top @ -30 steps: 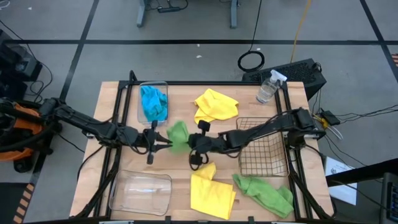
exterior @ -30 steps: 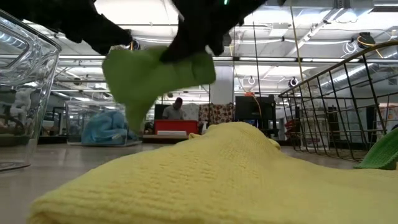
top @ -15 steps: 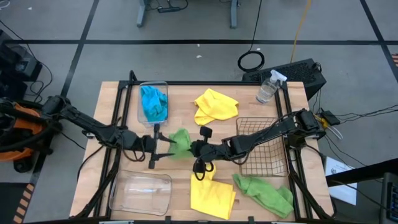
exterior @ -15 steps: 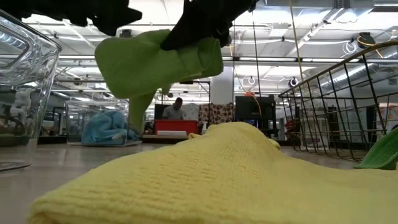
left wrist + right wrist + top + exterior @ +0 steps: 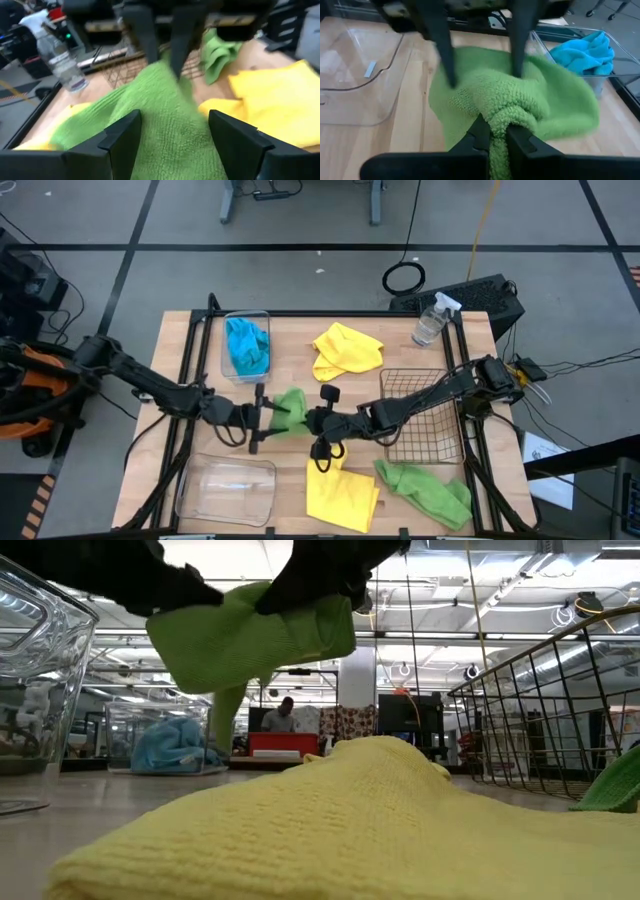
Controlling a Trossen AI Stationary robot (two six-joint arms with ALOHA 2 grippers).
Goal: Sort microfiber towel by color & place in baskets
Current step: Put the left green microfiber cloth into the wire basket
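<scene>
towels: 2 green, 2 yellow, blue in clear tub (image 5: 246,345) | right tool (image 5: 306,418) clamps green towel (image 5: 289,408) | left tool (image 5: 262,416) spread, straddling it, no grip

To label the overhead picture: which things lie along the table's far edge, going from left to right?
Clear tub holding a blue towel → yellow towel → spray bottle.

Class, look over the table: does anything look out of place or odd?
Mostly normal mid-sorting. One oddity: a clear spray bottle stands at the table's far right corner, unrelated to the towels. Another green towel lies crumpled outside the wire basket.
</scene>
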